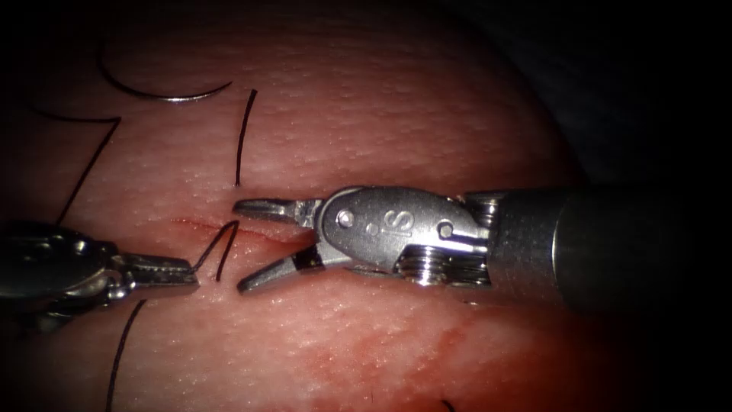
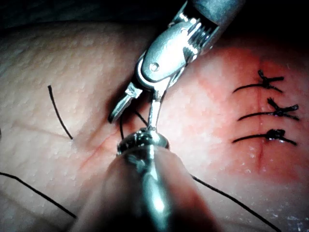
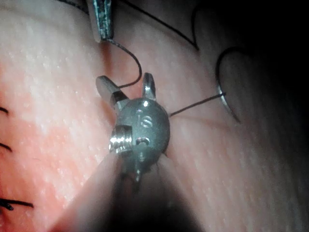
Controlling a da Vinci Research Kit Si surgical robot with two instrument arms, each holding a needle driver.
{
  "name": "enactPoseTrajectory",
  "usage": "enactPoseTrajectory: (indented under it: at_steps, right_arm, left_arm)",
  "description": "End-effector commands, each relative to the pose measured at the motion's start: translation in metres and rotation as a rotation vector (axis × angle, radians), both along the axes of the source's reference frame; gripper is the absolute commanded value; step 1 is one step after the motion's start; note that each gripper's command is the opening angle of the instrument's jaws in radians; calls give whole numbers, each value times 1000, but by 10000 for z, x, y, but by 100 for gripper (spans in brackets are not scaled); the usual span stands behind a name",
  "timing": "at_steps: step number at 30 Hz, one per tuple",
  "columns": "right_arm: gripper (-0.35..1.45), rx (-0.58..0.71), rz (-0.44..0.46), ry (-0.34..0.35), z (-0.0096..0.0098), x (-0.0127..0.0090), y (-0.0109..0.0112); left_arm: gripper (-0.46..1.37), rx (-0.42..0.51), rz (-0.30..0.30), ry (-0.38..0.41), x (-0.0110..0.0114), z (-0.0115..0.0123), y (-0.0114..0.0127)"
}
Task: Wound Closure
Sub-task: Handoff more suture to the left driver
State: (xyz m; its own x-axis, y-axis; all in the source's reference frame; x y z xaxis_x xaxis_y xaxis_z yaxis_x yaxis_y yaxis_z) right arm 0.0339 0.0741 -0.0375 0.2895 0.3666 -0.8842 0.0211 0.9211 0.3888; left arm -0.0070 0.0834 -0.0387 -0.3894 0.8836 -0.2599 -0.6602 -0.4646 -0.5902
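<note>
In the endoscope view, the left gripper (image 1: 179, 273) comes in from the left edge. It is closed on a short loop of thread (image 1: 221, 252) that rises out of the cut (image 1: 206, 226). The thread leaves its tip and bends back down into the tissue (image 1: 396, 122) just beside it.

The cut runs roughly level across the tissue, thin and red, between the two tools. The loop stands in it with its long axis nearly upright, leaning a little to the right.

Immediately right of the loop, the right gripper (image 1: 244, 246) faces left with its jaws spread wide, one on each side of the cut, holding nothing. The loop lies just ahead of its opening, so this tool is nearest the free strand.

The curved needle (image 1: 164, 93) lies loose on the tissue at upper left, well apart from both tools, not in the tissue.

No containers are present. The left wrist view shows three finished stitches (image 2: 270, 110) farther along the cut.
</note>
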Motion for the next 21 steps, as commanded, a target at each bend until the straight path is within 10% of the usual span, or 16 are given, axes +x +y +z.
enactPoseTrajectory:
  at_steps: [1, 10, 12, 14, 21]
  right_arm:
    - [105, 1, -8, 4, 0, 1, 0]
    - [75, -37, -20, 15, -9, 6, 3]
    - [46, -50, -23, 20, -8, 5, 2]
    - [-30, -51, -41, 32, -7, 2, 3]
    - [-35, -122, -65, 44, -9, -4, 6]
  left_arm:
    - [-35, 6, 2, -9, -1, 0, 0]
    - [-35, 14, 6, -7, -7, 0, 1]
    - [-35, 15, 6, -8, -7, 0, 0]
    - [-35, 17, 8, -10, -7, 0, 0]
    - [-35, 19, 9, -12, -7, -1, 1]
